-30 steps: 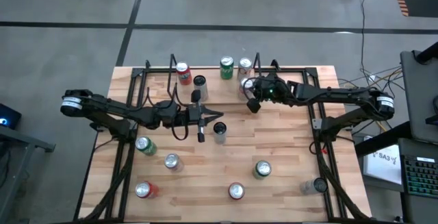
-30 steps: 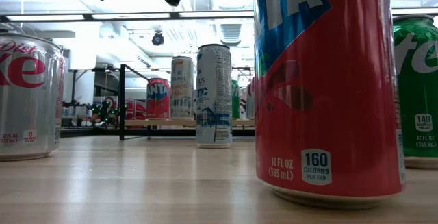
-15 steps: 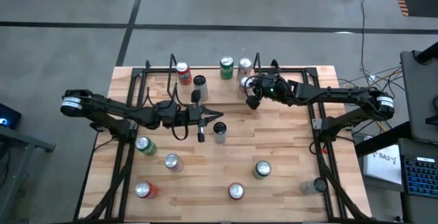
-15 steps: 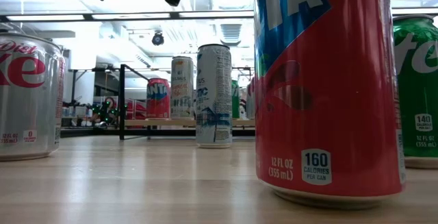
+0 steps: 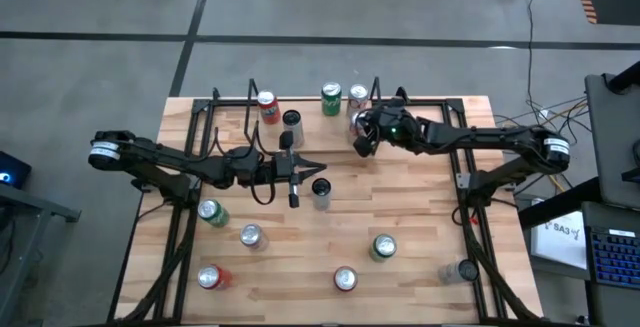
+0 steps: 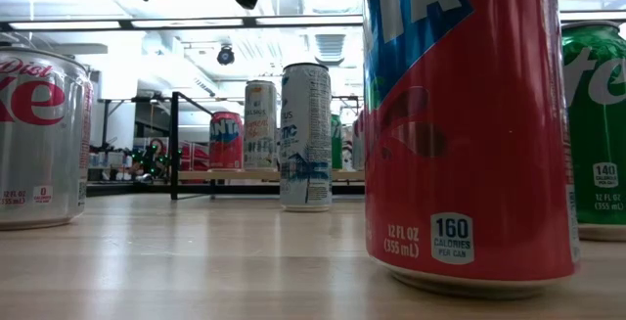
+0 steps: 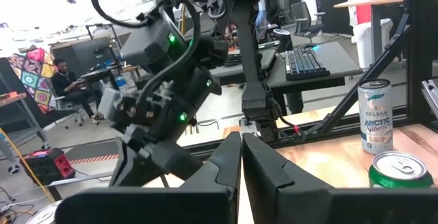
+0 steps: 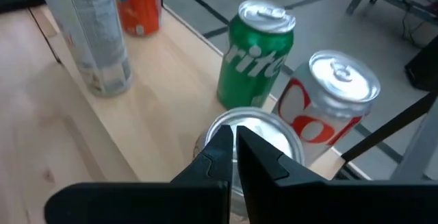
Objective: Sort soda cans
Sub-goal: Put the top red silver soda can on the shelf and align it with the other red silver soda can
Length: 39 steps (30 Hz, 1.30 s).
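Several soda cans stand upright on the wooden table (image 5: 420, 207). At the far edge are a red can (image 5: 267, 105), a slim can (image 5: 291, 122), a green can (image 5: 331, 99), a silver-and-red can (image 5: 358, 95) and a silver-topped can (image 5: 356, 122). My right gripper (image 5: 362, 143) is shut, its fingertips (image 8: 220, 142) over the silver-topped can's top (image 8: 263, 129). My left gripper (image 5: 318, 165) is shut and empty at mid-table, beside a slim can (image 5: 320, 192). More cans stand near the front: green (image 5: 211, 212), silver (image 5: 251, 235), red (image 5: 208, 277). My right gripper's shut fingers come slanting down from the table's right over the silver-topped can's top (image 8: 263, 129). I cannot tell whether they touch it. The can stands upright on the table.
Other cans stand at the front: a red one (image 5: 345, 279), a green one (image 5: 383, 248), a silver one (image 5: 465, 270). Black frame rails (image 5: 215, 107) run along the table's left, right and far sides. The low view shows a red can (image 6: 469, 124) close up.
My right gripper has moved a little toward the table's far edge and left, closer to the silver-topped can, staying shut.
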{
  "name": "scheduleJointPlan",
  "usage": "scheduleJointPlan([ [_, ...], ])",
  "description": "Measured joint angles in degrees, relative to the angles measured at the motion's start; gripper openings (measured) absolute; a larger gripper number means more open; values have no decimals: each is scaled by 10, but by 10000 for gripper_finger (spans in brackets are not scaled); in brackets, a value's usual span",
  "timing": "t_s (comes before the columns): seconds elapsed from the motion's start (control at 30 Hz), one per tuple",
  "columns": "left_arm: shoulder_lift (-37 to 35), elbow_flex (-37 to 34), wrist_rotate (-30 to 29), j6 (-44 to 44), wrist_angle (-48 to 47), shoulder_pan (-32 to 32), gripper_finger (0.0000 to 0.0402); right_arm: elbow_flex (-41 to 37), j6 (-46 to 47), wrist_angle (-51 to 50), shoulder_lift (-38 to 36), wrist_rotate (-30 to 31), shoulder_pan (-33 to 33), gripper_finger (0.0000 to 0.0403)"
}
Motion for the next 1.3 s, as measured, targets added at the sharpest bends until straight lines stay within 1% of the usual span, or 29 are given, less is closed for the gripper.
scheduleJointPlan([
  [0.2,0,0,0,-3,0,0,0,0,1,-1,14,-1,0,11],
  [0.4,0,0,0,-3,0,0,0,0,0,0,14,-33,0,11],
  [0.57,0,0,0,-3,0,0,0,1,2,-11,14,-35,0,11],
  [0.8,0,0,0,-4,-1,0,0,1,-11,-19,13,-60,0,11],
  [1.03,0,0,0,-4,-1,0,0,-1,-20,-29,-8,-61,0,11],
  [1.3,0,0,0,1,-1,0,0,-1,17,-42,-27,-80,0,11],
])
